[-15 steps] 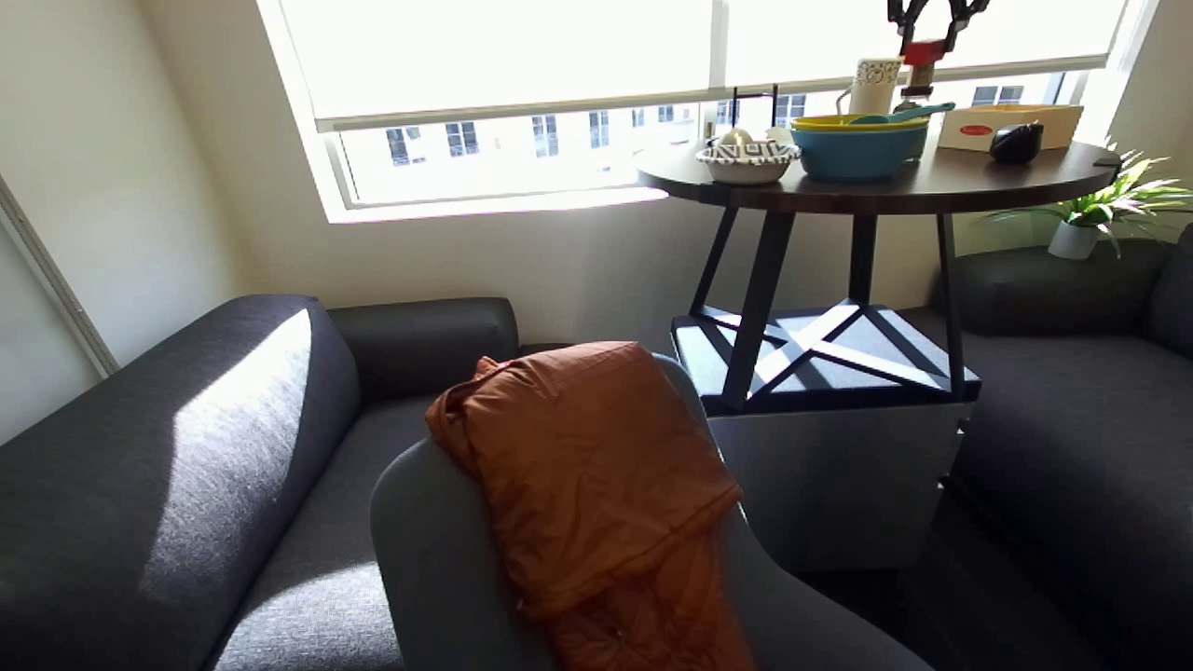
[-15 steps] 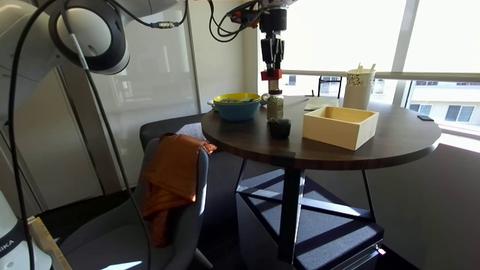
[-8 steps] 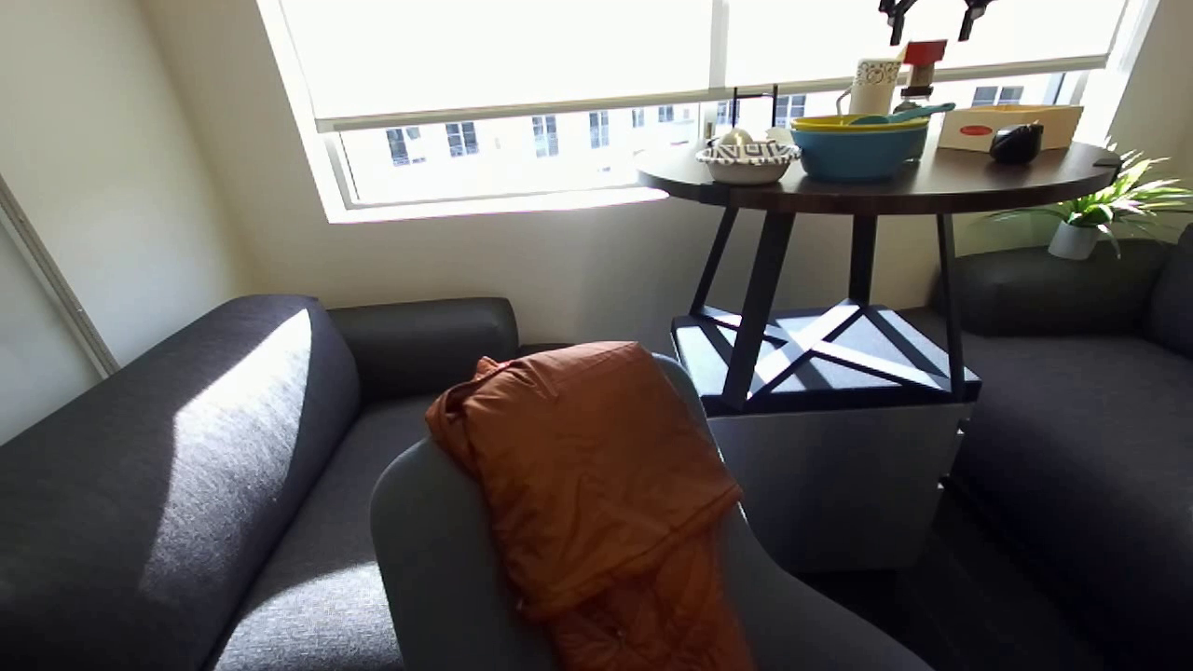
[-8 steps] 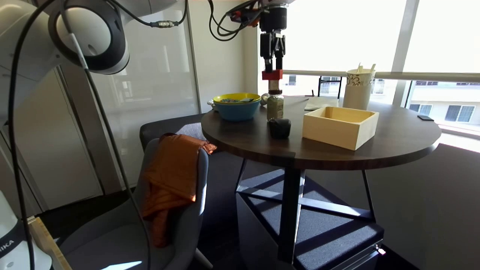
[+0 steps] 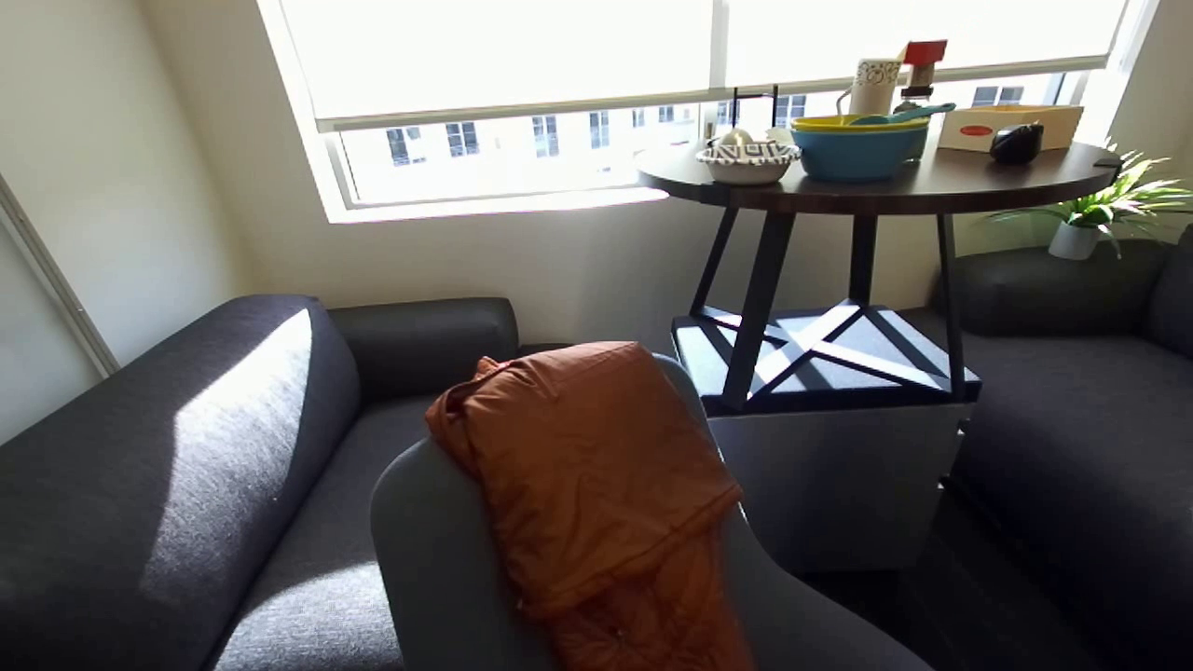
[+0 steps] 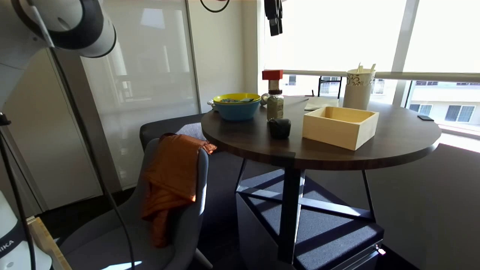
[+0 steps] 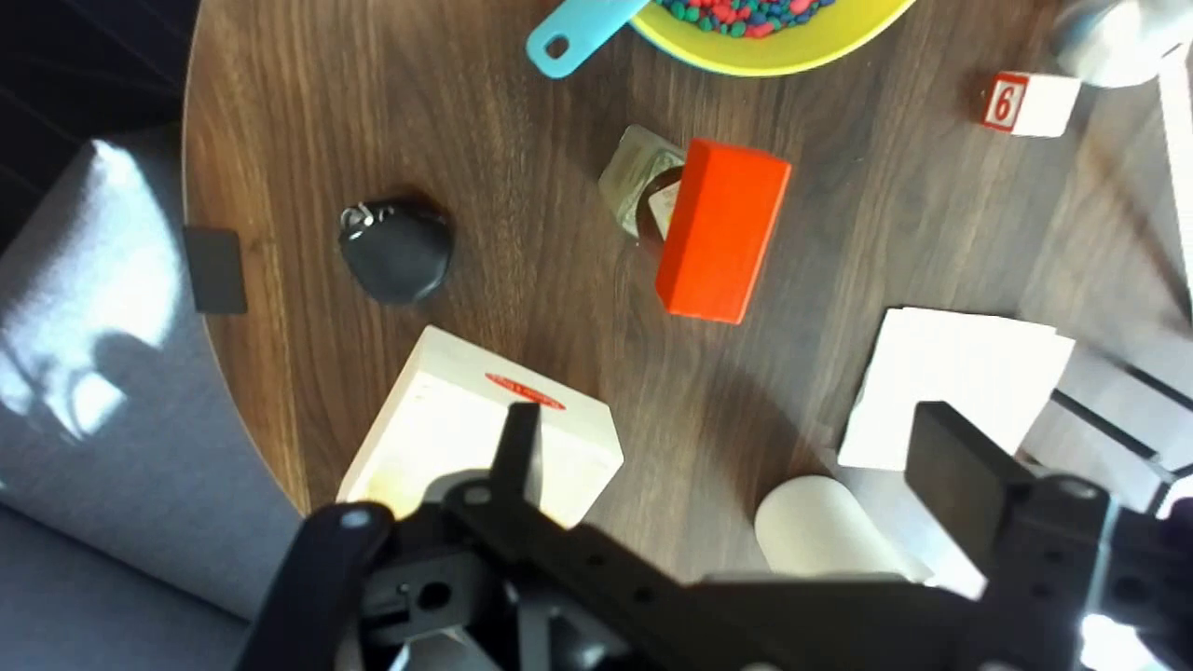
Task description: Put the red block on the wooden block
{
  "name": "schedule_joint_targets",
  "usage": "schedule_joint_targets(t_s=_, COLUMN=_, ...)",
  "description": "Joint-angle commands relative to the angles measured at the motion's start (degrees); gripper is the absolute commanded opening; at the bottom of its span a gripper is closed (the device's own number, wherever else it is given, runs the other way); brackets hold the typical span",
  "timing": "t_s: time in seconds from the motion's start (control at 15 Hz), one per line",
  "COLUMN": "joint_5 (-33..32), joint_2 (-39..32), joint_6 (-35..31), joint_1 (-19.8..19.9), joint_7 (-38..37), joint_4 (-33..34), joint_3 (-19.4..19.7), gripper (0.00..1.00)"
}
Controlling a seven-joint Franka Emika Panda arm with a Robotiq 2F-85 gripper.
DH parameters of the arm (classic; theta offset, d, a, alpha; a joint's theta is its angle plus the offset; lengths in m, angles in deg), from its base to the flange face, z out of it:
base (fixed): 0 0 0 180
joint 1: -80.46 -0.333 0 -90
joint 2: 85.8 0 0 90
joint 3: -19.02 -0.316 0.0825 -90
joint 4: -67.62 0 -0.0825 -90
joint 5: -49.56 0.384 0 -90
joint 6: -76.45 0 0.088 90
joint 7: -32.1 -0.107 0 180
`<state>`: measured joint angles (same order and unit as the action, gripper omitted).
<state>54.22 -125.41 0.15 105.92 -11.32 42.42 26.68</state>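
Note:
The red block rests flat across the top of the small wooden block, which stands on the dark lid of a glass jar. In an exterior view the same stack shows behind the bowls, with the red block above the wooden block. My gripper is wide open and holds nothing. From the wrist the red block lies beyond the fingertips, covering most of the wooden block. The gripper hangs well above the stack, apart from it.
Near the jar are a blue bowl with a yellow one in it, a black pouch and an open wooden box. A tall white cup with cutlery stands farther back. A lettered cube lies on the table.
The gripper has let go of the red block, opened its fingers and risen upward, leaving the top of one exterior view. The red block has stayed on the wooden block.

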Motion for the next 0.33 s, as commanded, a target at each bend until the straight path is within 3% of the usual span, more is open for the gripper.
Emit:
schedule_joint_targets(t_s=0.0, joint_5=1.05, joint_2=5.41, joint_6=1.73, joint_1=2.62, joint_7=12.81, joint_4=-0.84, joint_3=-0.92, gripper=1.00)
schedule_joint_targets(t_s=0.2, joint_5=2.19, joint_2=8.12, joint_6=0.03, joint_1=4.66, joint_7=22.63, joint_4=-0.83, joint_3=-1.10, gripper=1.00)
schedule_joint_targets(t_s=0.27, joint_5=0.68, joint_2=7.30, joint_6=-0.09, joint_1=2.95, joint_7=17.42, joint_4=-1.66, joint_3=0.33, gripper=1.00)
